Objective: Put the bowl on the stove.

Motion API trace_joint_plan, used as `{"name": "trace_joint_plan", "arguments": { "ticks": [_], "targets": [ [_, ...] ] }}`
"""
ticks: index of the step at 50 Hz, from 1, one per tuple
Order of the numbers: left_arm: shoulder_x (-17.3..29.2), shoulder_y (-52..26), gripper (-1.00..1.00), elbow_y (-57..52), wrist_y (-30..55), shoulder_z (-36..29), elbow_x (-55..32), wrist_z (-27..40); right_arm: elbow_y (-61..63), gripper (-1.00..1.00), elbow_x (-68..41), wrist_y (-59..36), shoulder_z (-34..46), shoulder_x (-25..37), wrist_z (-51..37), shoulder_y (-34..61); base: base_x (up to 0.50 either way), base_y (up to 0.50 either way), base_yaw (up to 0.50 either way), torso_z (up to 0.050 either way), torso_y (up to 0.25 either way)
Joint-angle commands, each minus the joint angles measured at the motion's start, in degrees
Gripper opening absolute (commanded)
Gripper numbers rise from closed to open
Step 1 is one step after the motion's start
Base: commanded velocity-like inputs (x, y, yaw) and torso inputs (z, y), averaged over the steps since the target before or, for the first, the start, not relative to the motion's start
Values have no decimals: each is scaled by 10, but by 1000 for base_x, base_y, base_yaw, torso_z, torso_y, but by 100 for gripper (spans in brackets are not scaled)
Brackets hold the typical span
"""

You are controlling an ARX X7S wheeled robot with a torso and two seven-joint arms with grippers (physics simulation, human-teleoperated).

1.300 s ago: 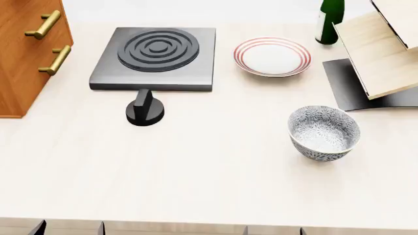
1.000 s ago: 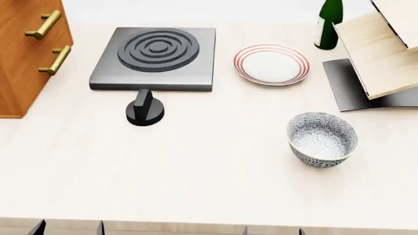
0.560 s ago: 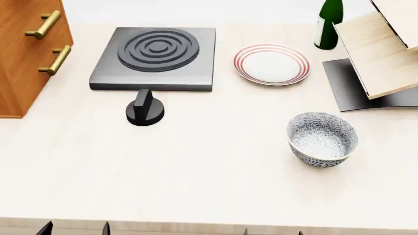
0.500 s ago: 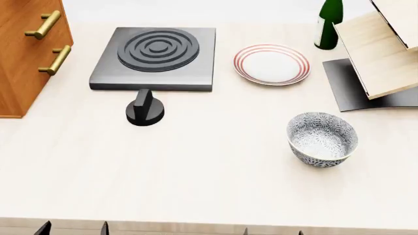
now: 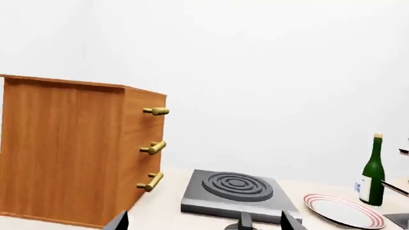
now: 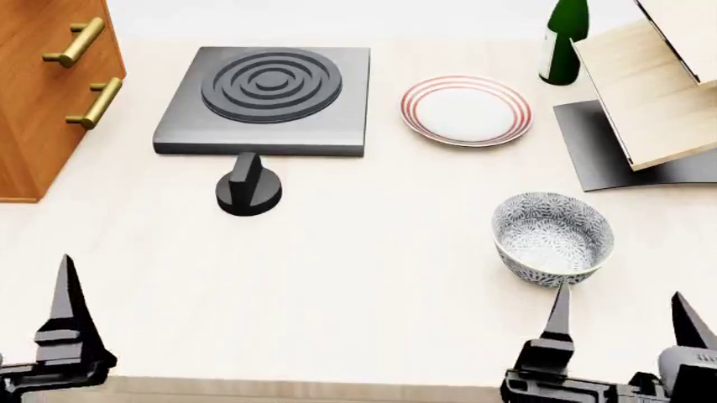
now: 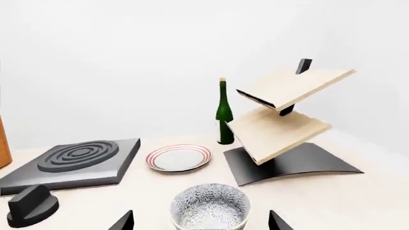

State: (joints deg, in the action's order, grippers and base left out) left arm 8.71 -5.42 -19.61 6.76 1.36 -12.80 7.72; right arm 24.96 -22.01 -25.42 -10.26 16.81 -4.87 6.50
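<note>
Both grippers, right [image 6: 616, 323] and left [image 6: 34, 336], hover spread and empty at the table's near edge; this looks like the approach. The bowl [image 6: 553, 238] sits upright just beyond the right gripper, well apart from the stove [image 6: 267, 99] at far left, so next comes straddling its rim.

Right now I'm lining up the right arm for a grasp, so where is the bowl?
In the head view the bowl stands on the table's right side, just beyond the right gripper, nearer than the plate and well right of the stove.
</note>
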Motion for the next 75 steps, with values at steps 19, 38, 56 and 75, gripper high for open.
{"name": "trace_joint_plan", "arguments": {
  "ticks": [19, 38, 56, 75],
  "targets": [
    [175, 3, 100, -376, -66, 449, -668, -80, 153, 100, -457, -351, -823, 187, 123, -210, 0, 0, 0, 0, 0],
    [151, 27, 100, -377, -81, 448, -689, -124, 150, 100, -408, -318, -796, 141, 156, -212, 0, 123, 0, 0, 0],
    [153, 28, 100, -379, -78, 441, -679, -128, 160, 100, -394, -310, -752, 131, 160, -203, 0, 500, 0, 0, 0],
    [158, 27, 100, -377, -79, 436, -677, -124, 157, 100, -396, -311, -744, 124, 158, -202, 0, 396, 0, 0, 0]
  ]
}}
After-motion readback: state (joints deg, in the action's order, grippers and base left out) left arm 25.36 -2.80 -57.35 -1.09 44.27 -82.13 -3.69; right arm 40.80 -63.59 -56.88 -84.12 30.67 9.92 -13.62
